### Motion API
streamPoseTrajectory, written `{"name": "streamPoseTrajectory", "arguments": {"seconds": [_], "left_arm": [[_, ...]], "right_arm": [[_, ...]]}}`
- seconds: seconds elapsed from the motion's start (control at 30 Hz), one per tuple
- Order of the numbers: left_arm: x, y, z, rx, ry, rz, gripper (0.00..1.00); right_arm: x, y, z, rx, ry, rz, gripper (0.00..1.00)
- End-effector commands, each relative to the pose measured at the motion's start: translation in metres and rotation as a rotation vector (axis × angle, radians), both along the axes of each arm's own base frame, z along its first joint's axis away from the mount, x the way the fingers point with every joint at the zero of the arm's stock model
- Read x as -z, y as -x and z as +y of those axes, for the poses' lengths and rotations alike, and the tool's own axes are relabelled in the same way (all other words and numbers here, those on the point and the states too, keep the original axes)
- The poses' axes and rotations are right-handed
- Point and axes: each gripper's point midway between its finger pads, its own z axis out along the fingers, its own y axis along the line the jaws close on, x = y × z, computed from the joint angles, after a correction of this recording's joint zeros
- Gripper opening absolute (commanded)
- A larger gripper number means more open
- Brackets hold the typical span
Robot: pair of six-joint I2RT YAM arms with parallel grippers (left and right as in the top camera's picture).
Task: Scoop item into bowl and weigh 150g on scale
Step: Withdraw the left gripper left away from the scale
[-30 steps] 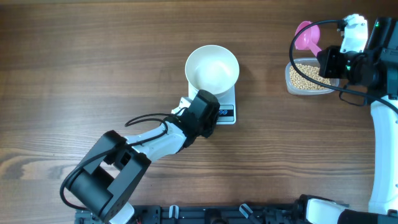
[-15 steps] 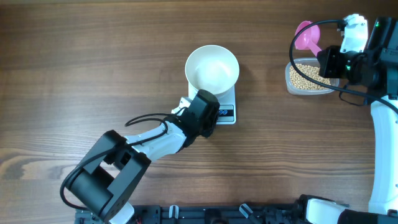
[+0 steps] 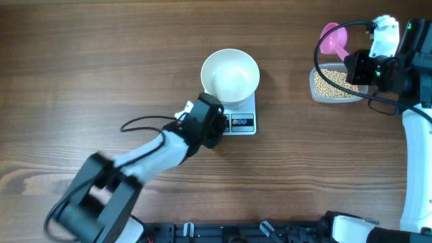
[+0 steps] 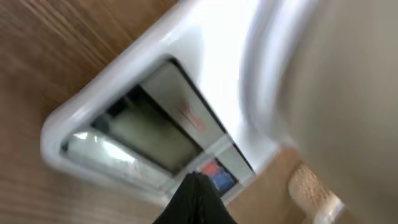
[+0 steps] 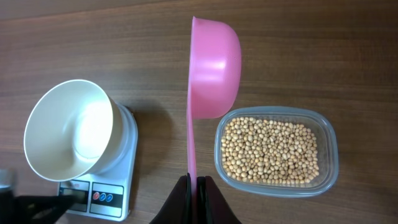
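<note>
My right gripper (image 5: pixel 198 180) is clamped on the handle of the pink scoop (image 5: pixel 214 56). The scoop's long axis runs straight out from my fingers, with the cup turned on edge. The beans (image 5: pixel 270 152) lie in the clear tub (image 5: pixel 333 174) near the table's (image 3: pixel 101 54) right edge, just beside the handle, so this arm is nearer. The bowl (image 3: pixel 230 74) sits on the scale (image 3: pixel 243 123) mid-table. My left gripper (image 4: pixel 196 186), closed and empty, points at the scale's front panel.

1. Overhead: straight down, whole table (image 3: pixel 101 54) in frame.
2. Left wrist: very close on scale (image 4: pixel 205 62) display, blurred.
3. Right wrist: higher, looks down along pink scoop (image 5: pixel 211 62); shares scale, bowl (image 5: pixel 68 130), tub (image 5: pixel 334 155) with overhead.
</note>
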Motion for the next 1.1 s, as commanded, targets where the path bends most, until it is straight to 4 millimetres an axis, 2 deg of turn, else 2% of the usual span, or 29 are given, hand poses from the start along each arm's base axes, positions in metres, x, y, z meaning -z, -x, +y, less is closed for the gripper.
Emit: {"name": "streamPoseTrajectory", "arguments": {"seconds": [0.0, 0.07, 0.23, 0.27, 0.33, 0.4, 0.43, 0.47, 0.5, 0.53, 0.57, 0.7, 0.8, 1.07], "left_arm": [[-0.052, -0.001, 0.009, 0.087, -0.041, -0.173, 0.04], [-0.078, 0.001, 0.014, 0.13, -0.064, -0.261, 0.04], [-0.158, 0.002, 0.03, 0.258, -0.178, -0.607, 0.04], [-0.178, 0.002, 0.039, 0.257, -0.22, -0.688, 0.06], [-0.201, 0.003, 0.054, 0.234, -0.279, -0.781, 0.25], [-0.222, 0.002, 0.073, 0.194, -0.356, -0.858, 0.2], [-0.234, 0.003, 0.088, 0.153, -0.42, -0.897, 0.2], [-0.24, 0.003, 0.102, 0.113, -0.471, -0.913, 0.22], [-0.246, 0.004, 0.115, 0.074, -0.516, -0.922, 0.31], [-0.249, 0.005, 0.128, 0.028, -0.555, -0.919, 0.41], [-0.252, 0.007, 0.144, -0.025, -0.596, -0.908, 0.62], [-0.243, 0.017, 0.183, -0.122, -0.727, -0.823, 1.0], [-0.223, 0.024, 0.2, -0.115, -0.8, -0.728, 1.0], [-0.19, 0.03, 0.21, -0.048, -0.876, -0.587, 1.0]], "right_arm": [[-0.004, 0.002, 0.002, -0.02, 0.0, -0.015, 0.04], [-0.004, 0.002, 0.002, -0.02, 0.0, -0.015, 0.04], [-0.004, 0.002, 0.002, -0.02, -0.001, -0.014, 0.04], [-0.004, 0.002, 0.002, -0.02, 0.0, -0.014, 0.04], [-0.004, 0.002, 0.002, -0.02, 0.0, -0.014, 0.04], [-0.004, 0.002, 0.002, -0.021, 0.001, -0.014, 0.04], [-0.004, 0.002, 0.002, -0.021, 0.0, -0.014, 0.04], [-0.004, 0.002, 0.002, -0.021, 0.001, -0.014, 0.04], [-0.004, 0.002, 0.002, -0.022, 0.002, -0.015, 0.04], [-0.004, 0.002, 0.002, -0.022, 0.002, -0.015, 0.04], [-0.004, 0.002, 0.002, -0.022, 0.002, -0.015, 0.04], [-0.004, 0.002, 0.002, -0.022, 0.002, -0.015, 0.04], [-0.004, 0.002, 0.002, -0.022, 0.002, -0.015, 0.04], [-0.004, 0.002, 0.002, -0.023, 0.003, -0.016, 0.04]]}}
